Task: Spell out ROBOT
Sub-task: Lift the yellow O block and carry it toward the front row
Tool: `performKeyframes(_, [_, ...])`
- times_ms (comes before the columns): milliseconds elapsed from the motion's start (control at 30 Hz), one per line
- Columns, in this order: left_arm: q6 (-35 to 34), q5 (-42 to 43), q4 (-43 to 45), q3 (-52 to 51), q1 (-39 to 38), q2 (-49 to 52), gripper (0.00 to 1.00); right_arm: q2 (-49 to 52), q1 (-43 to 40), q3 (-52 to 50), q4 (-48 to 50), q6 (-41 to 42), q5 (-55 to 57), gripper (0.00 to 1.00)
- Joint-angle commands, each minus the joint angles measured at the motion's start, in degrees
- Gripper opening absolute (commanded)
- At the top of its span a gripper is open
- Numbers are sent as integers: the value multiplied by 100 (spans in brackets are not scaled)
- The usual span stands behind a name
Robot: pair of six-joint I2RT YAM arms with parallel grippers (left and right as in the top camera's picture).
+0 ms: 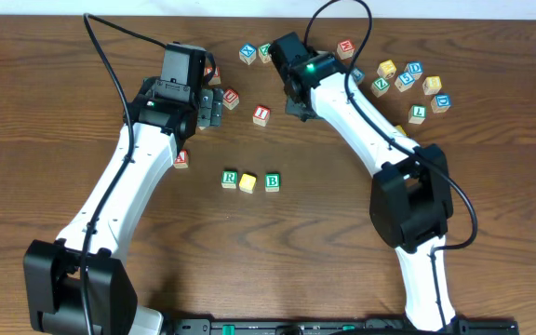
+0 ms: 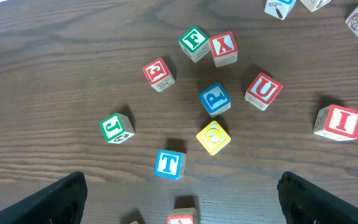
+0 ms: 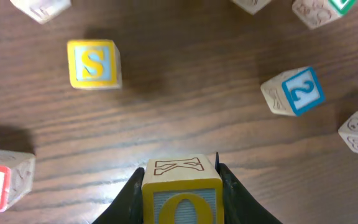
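Note:
On the table's middle a green R cube (image 1: 230,179), a yellow cube (image 1: 247,182) and a green B cube (image 1: 272,181) stand side by side in a row. My right gripper (image 3: 182,194) is shut on a yellow O cube (image 3: 182,208) with an outlined letter on its side face, held above the wood. From overhead that gripper (image 1: 297,105) hangs behind the row and hides its cube. The blue T cube (image 2: 169,163) lies just ahead of my left gripper (image 2: 184,202), which is wide open and holds nothing. Overhead, the left gripper (image 1: 214,105) is at the back left.
Loose cubes lie ahead of the left gripper: green J (image 2: 117,127), yellow G (image 2: 213,137), blue P (image 2: 215,98), red U (image 2: 263,90), red I (image 2: 339,122). A yellow S (image 3: 92,63) and a blue 2 (image 3: 299,91) lie ahead of the right gripper. More cubes cluster back right (image 1: 412,79).

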Motion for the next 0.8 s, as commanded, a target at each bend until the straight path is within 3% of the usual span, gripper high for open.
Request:
performKeyframes(0, [37,-72,-20,105,35,-142,96,-289,-157,-17,175,63,105,13])
performKeyframes(167, [37,-72,-20,105,35,-142,96,-450,-337,-730,822,61,-175,13])
performKeyframes(400, [37,-72,-20,105,35,-142,96,-1449,-409,-2568,2090,59,-321,16])
performKeyframes(767, [37,-72,-20,105,35,-142,96,-2308,-83,-3679,2455,227,-319,15])
